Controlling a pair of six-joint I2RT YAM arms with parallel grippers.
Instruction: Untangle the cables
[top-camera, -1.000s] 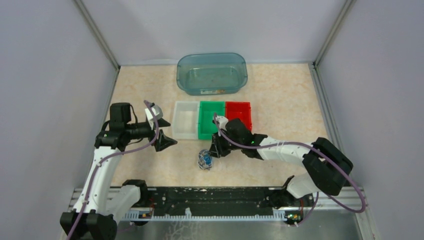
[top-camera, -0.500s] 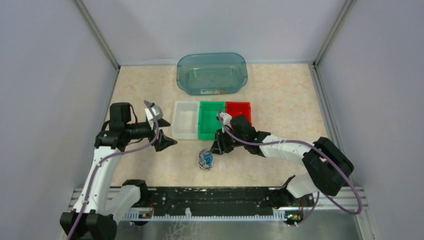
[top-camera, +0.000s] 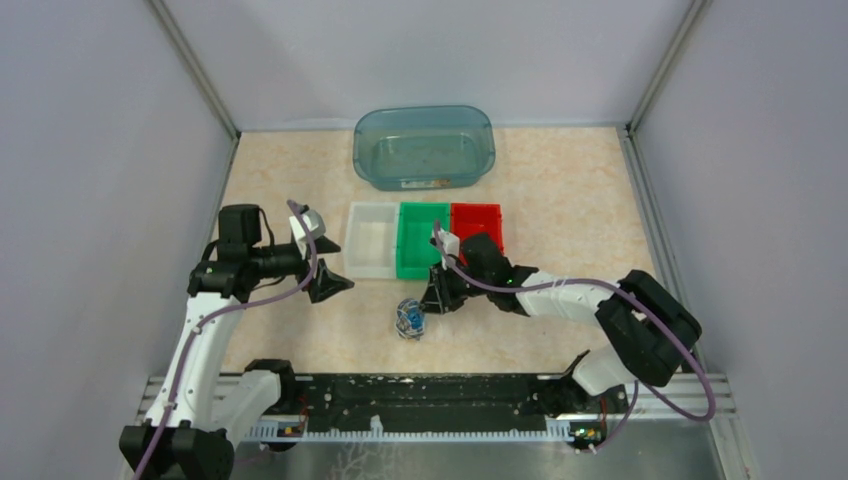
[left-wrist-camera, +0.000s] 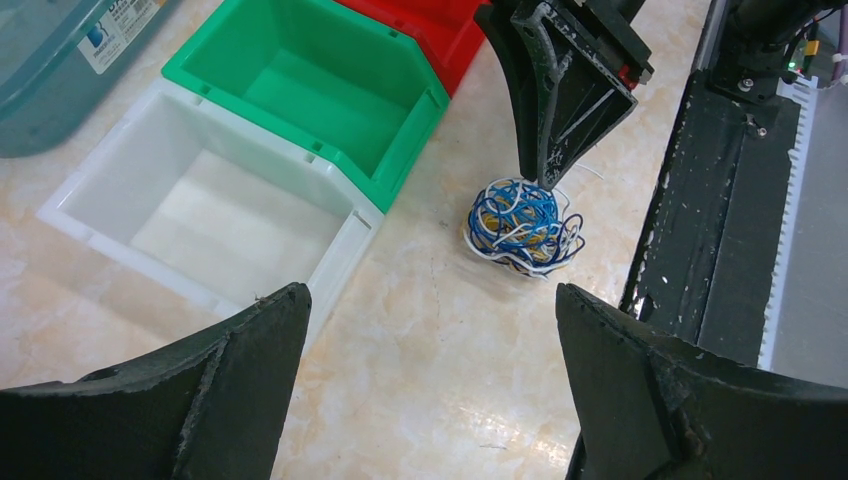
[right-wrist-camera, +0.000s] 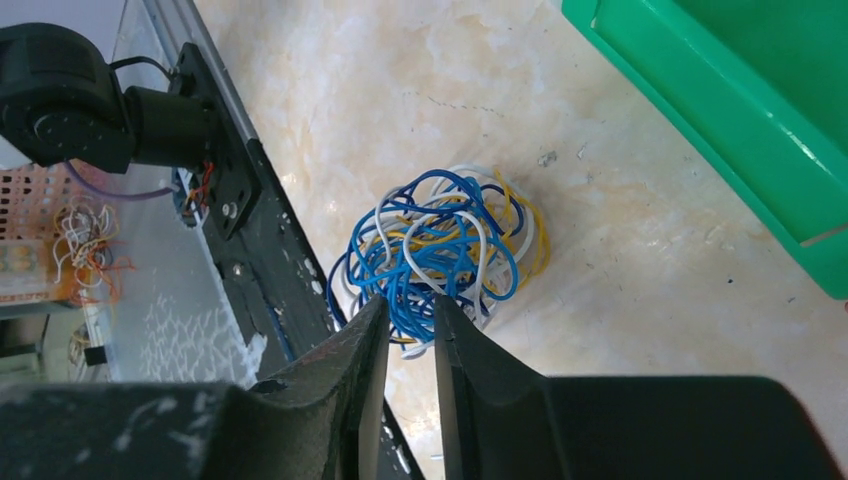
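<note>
right hand (right-wrist-camera: 410, 305) | tips at edge of cables (right-wrist-camera: 445, 245) | perhaps pinching one

I see plain lavender-grey walls (top-camera: 90, 120) on three sides, aluminium corner posts (top-camera: 196, 65), beige marbled tabletop (top-camera: 560, 190), black rail (top-camera: 440, 400) along its near edge. Light even, soft.

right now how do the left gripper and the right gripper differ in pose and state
The left gripper has jaws spread wide; the right gripper has them nearly together. The left hangs apart from the cables, beside the white bin; the right has its tips at the tangle's edge, blue strands in the gap, grip unclear. Shared: both are black and two-fingered.
</note>
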